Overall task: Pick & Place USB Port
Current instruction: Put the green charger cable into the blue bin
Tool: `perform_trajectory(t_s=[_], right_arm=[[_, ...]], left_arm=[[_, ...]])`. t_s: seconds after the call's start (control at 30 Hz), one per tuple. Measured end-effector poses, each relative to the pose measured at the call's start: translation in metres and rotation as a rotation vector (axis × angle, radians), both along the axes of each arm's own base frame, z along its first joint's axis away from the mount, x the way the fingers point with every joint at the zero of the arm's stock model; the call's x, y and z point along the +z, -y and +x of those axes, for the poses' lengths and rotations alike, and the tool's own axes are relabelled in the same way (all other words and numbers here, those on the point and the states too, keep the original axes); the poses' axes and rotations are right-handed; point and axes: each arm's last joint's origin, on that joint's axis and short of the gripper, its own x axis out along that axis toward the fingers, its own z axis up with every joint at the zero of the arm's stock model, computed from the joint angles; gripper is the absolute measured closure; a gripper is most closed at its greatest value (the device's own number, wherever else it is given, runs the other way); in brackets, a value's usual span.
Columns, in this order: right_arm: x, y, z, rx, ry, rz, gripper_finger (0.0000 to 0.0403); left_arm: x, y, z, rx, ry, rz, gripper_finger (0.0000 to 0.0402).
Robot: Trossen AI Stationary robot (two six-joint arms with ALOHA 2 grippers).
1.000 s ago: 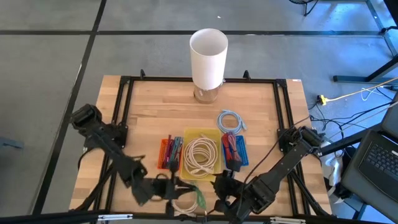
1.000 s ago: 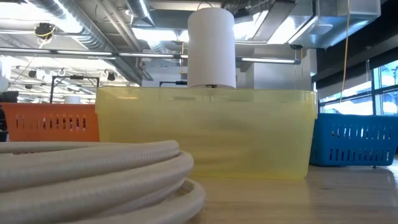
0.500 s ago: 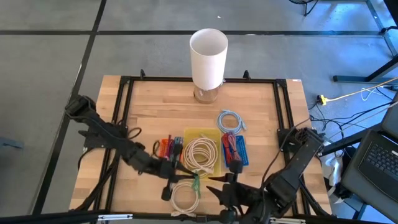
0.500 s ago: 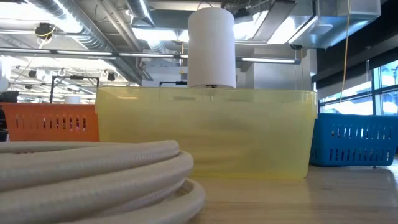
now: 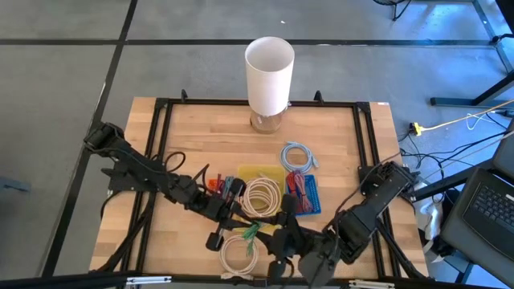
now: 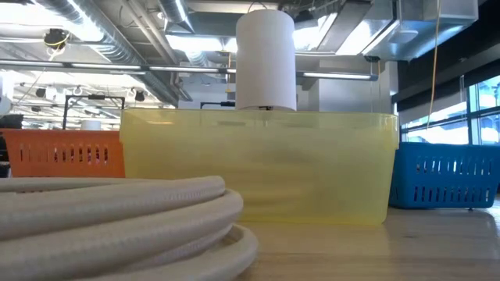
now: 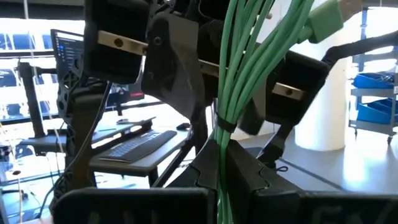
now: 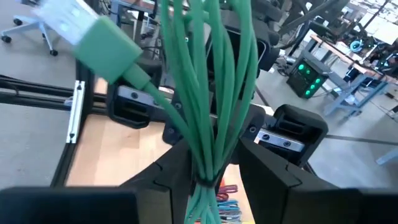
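A green USB cable, tied into a bundle (image 5: 250, 233), hangs between my two grippers near the table's near edge, above a white coiled cable (image 5: 238, 257). My left gripper (image 5: 227, 226) comes from the left and my right gripper (image 5: 275, 234) from the right; the left is shut on the bundle, the right still part open around it. The right wrist view shows the green USB plug (image 8: 93, 38) sticking out of the bundle (image 8: 205, 93). The left wrist view shows the strands (image 7: 249, 56) rising past the right gripper behind them. The low view shows neither gripper. My left gripper (image 7: 219, 152) pinches the green bundle between its two fingers at the black tie around its strands (image 7: 222, 124). The strands fan out beyond the fingers. It comes roughly level from the table's left. My right gripper (image 8: 208, 171) has its two fingers part open around the same bundle at its gathered end (image 8: 208, 149). It comes from the table's right. The strands and the plug stand out beyond the fingers.
A yellow bin (image 5: 271, 172) holding a white coil sits at mid-table, between an orange bin (image 5: 214, 193) and a blue bin (image 5: 308, 193) of cables. A light blue coil (image 5: 297, 154) lies farther back. A tall white cylinder (image 5: 269, 72) stands at the far edge.
My left gripper has lifted the green bundle higher, still near the table's near edge. My right arm swung back toward the near edge, then came forward and closed in on the bundle from the right. The white coil stayed on the table.
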Motion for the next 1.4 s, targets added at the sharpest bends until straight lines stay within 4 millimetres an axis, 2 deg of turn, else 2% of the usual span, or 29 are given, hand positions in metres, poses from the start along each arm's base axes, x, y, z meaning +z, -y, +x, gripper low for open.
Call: perform_trajectory(t_s=[0.17, 0.33, 0.53, 0.67, 0.77, 0.9, 1.07, 1.13, 1.23, 1.4], right_arm=[[0.000, 0.005, 0.004, -0.003, -0.003, 0.004, 0.0293], [0.000, 0.005, 0.004, 0.012, -0.013, -0.005, 0.0379], [0.010, 0.011, -0.002, -0.014, -0.027, -0.004, 0.0379], [0.015, 0.021, -0.020, -0.127, -0.064, 0.006, 0.0379], [0.017, 0.032, -0.039, -0.213, -0.081, 0.030, 0.0380], [0.015, 0.049, -0.066, -0.347, -0.119, 0.150, 0.0380], [0.010, 0.054, -0.064, -0.378, -0.202, 0.392, 0.0380], [0.004, 0.063, -0.057, -0.428, -0.228, 0.448, 0.0380], [-0.010, 0.077, -0.046, -0.511, -0.268, 0.471, 0.0380], [-0.052, 0.098, -0.035, -0.644, -0.435, 0.471, 0.0380]], left_arm=[[0.000, 0.000, 0.000, 0.003, 0.001, 0.005, 0.0396], [0.000, 0.000, 0.000, 0.007, 0.002, 0.009, 0.0395], [0.001, -0.001, 0.000, 0.033, 0.003, -0.021, 0.0373], [0.003, -0.001, -0.005, 0.068, -0.024, 0.004, 0.0331], [0.009, -0.001, -0.016, 0.105, -0.070, 0.031, 0.0289], [0.017, -0.010, -0.039, 0.310, -0.183, 0.072, 0.0239], [0.020, -0.025, -0.073, 0.677, -0.326, 0.083, 0.0207], [0.020, -0.029, -0.083, 0.771, -0.340, 0.051, 0.0205], [0.022, -0.029, -0.093, 0.776, -0.347, -0.010, 0.0206], [0.021, -0.024, -0.102, 0.745, -0.359, -0.013, 0.0210]])
